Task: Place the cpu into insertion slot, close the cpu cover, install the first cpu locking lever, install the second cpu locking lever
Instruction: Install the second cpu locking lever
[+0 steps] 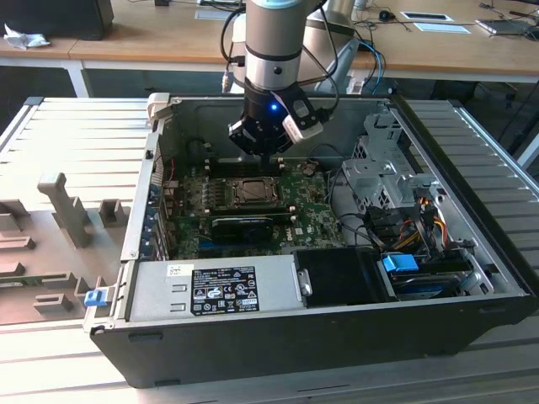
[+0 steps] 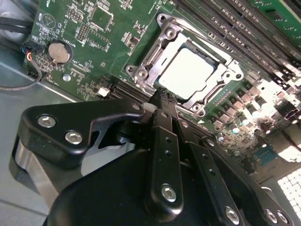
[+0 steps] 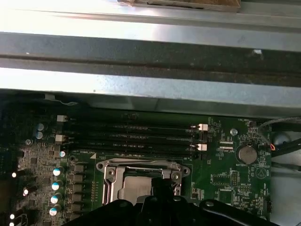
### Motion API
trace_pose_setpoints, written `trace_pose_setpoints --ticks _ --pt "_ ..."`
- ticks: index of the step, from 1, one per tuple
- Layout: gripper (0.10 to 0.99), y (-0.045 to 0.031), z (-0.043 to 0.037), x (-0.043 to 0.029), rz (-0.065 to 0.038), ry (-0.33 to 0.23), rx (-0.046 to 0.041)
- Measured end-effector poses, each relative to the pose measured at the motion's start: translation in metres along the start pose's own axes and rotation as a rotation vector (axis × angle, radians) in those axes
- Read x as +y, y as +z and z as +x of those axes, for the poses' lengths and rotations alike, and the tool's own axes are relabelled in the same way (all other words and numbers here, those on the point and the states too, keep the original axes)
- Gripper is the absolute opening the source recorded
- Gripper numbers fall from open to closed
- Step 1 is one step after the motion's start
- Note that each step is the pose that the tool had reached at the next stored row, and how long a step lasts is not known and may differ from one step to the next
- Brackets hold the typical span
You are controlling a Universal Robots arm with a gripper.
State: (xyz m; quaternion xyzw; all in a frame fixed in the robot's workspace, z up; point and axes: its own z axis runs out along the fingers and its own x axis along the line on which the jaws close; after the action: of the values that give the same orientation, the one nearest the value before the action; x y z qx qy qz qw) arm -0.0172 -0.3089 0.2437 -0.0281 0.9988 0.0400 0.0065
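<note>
The cpu point(image 2: 188, 73) lies flat in the insertion slot point(image 1: 253, 192) on the green motherboard point(image 1: 307, 215), its silvery face showing. The cpu cover point(image 2: 229, 74) is down over it as a metal frame around that face. In the first wrist view the same cover point(image 3: 109, 175) frames the chip. My gripper point(image 1: 268, 158) hangs just above the socket's edge on the side toward the case's far wall. In the second wrist view the gripper point(image 2: 162, 98) has its black fingers pressed together, holding nothing, with the tips at the socket's rim. Whether the locking levers are latched I cannot tell.
The motherboard sits deep in an open black computer case point(image 1: 472, 252). A grey power supply point(image 1: 210, 286) fills the front, with a drive cage point(image 1: 379, 168) and cables point(image 1: 421, 223) on the exterior view's right. A long black card point(image 1: 244, 225), memory slots point(image 3: 141, 136) and a coin battery point(image 2: 59, 52) surround the socket.
</note>
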Motion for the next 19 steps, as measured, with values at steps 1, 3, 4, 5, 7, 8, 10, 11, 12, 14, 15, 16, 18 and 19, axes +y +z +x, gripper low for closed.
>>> trace_pose_setpoints --ticks 1,3,4,5,7,8,10,11,12,14,15,16,18,19 --pt "0.106 -0.0002 0.0000 -0.0004 0.000 0.000 0.0000" --pt "0.106 -0.0005 0.0001 -0.0017 0.000 0.000 0.0000" --pt "0.106 -0.0005 0.0001 -0.0021 0.000 0.000 -0.0001" --pt "0.106 -0.0005 0.0002 -0.0024 0.000 0.000 -0.0001" --pt "0.106 -0.0006 0.0002 -0.0031 -0.001 0.000 -0.0001" --pt "0.106 -0.0008 0.0002 -0.0037 0.000 0.000 0.0000" --pt "0.106 -0.0009 0.0003 -0.0043 -0.001 0.000 -0.0001" --pt "0.106 -0.0010 0.0003 -0.0046 0.000 0.000 0.0000" --pt "0.106 -0.0013 0.0003 -0.0051 0.000 0.000 0.0000" --pt "0.106 -0.0016 0.0003 -0.0055 0.000 0.000 0.0000" --pt "0.106 -0.0019 0.0003 -0.0058 0.000 0.000 0.0000" --pt "0.106 -0.0020 0.0003 -0.0060 0.000 0.000 0.0000" --pt "0.106 -0.0024 0.0004 -0.0066 0.000 0.000 0.0000" --pt "0.106 -0.0027 0.0004 -0.0068 0.000 0.000 0.0000"
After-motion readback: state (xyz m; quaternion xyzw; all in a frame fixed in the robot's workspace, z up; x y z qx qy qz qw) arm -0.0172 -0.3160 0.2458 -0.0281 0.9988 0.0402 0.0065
